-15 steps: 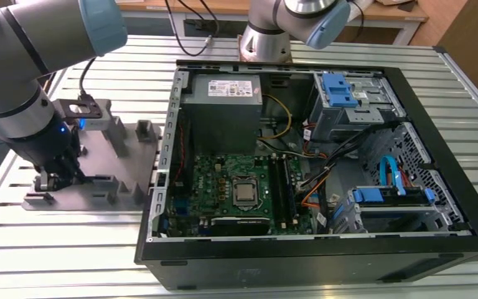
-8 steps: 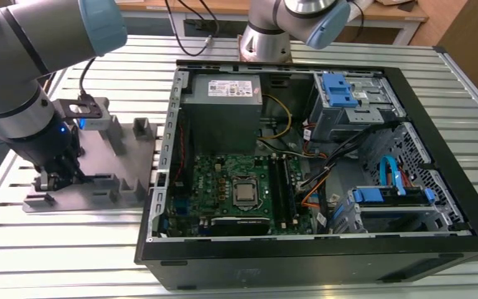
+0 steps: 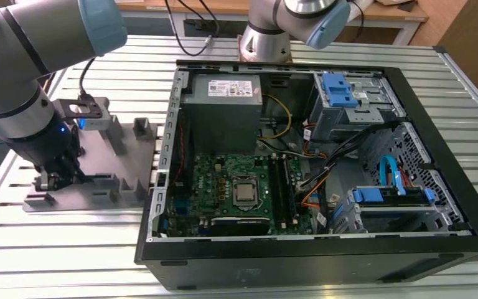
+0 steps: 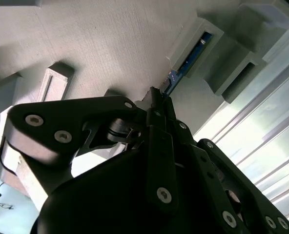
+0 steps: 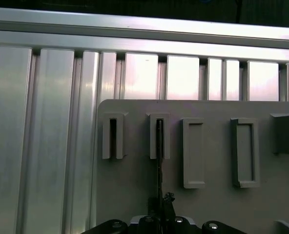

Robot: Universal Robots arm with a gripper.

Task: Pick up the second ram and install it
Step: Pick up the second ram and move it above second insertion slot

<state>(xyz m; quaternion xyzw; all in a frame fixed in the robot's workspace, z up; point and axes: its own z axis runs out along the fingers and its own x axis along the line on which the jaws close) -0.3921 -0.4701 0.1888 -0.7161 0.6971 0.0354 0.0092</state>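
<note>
The black metal gripper (image 4: 156,96) is seen clamped on the near end of the second ram (image 4: 187,61), a thin, flat blue circuit-board stick standing on edge. The stick's far end is lodged in a narrow slotted block of the matte grey plastic fixture (image 4: 110,44), whose surface is finely ridged. In the first wrist view the stick is reduced to a dark sliver in one slot. In the exterior view the fixture is set on the ribbed aluminium table (image 3: 222,50), to the exterior view's left of the open black computer case (image 3: 305,261). Inside, a green motherboard (image 3: 222,180) and a boxy grey power supply (image 3: 222,112) are exposed.
</note>
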